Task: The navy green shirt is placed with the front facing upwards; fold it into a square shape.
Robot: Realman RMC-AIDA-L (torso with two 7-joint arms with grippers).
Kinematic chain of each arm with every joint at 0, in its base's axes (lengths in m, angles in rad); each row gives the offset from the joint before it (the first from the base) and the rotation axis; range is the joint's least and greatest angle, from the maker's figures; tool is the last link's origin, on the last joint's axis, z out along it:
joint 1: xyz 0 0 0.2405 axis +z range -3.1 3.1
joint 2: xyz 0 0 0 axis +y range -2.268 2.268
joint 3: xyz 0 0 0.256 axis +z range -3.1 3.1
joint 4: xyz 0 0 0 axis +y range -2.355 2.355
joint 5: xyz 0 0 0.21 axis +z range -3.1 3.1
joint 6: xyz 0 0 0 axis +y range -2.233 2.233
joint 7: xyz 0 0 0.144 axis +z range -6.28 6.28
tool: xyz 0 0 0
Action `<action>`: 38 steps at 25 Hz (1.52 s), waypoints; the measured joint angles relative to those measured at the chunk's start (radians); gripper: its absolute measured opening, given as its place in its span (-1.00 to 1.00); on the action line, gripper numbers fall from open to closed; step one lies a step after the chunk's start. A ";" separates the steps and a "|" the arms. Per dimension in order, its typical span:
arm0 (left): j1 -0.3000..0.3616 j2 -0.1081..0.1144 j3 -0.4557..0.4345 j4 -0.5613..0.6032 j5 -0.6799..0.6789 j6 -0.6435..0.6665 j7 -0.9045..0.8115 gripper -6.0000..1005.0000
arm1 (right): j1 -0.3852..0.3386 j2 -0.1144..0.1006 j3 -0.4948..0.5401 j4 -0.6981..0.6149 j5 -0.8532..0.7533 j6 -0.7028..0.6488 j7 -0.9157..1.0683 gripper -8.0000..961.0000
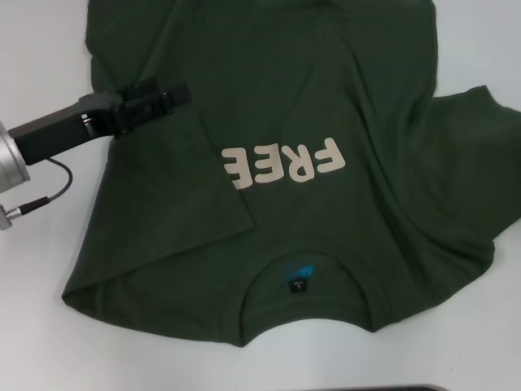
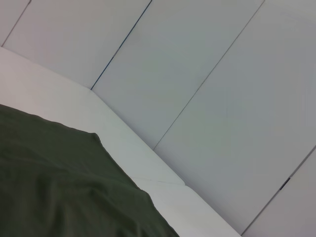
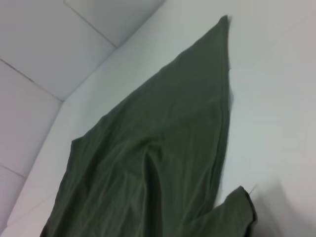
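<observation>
Whether the left gripper's [image 1: 181, 94] fingers pinched cloth or not, you couldn't tell; it hovered over the folded-in left side of the navy green shirt [image 1: 326, 98], spread front-up on the white worktop [image 1: 32, 342]. Best you'd smoothed that fold flat, then folded the right sleeve [image 1: 480, 147] to match

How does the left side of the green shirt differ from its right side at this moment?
On the navy green shirt, the left side is folded inward over the front and covers the end of the FREE print; the right sleeve is spread out on the white table. The left gripper is over the left side; no gripper appears at the right side. Both sides show creases.
</observation>
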 joint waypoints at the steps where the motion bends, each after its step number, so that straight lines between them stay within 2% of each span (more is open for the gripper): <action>1: 0.000 0.000 0.000 0.000 0.000 0.000 0.000 0.81 | -0.003 -0.001 0.009 0.000 0.002 -0.003 -0.001 -0.94; 9: -0.003 0.000 0.000 0.000 0.000 0.000 -0.002 0.81 | -0.009 -0.015 0.053 -0.002 0.003 -0.019 -0.003 -0.92; 17: -0.003 -0.001 0.000 -0.003 0.000 0.000 -0.005 0.81 | 0.021 -0.018 0.053 -0.002 0.011 -0.034 0.002 -0.89; 29: -0.003 -0.002 0.000 -0.020 0.000 0.000 -0.004 0.80 | 0.094 -0.009 0.037 0.006 0.010 -0.036 0.017 -0.86; 38: -0.003 -0.002 0.000 -0.026 0.000 0.000 -0.003 0.80 | 0.113 -0.007 0.023 0.008 0.012 -0.042 0.037 -0.83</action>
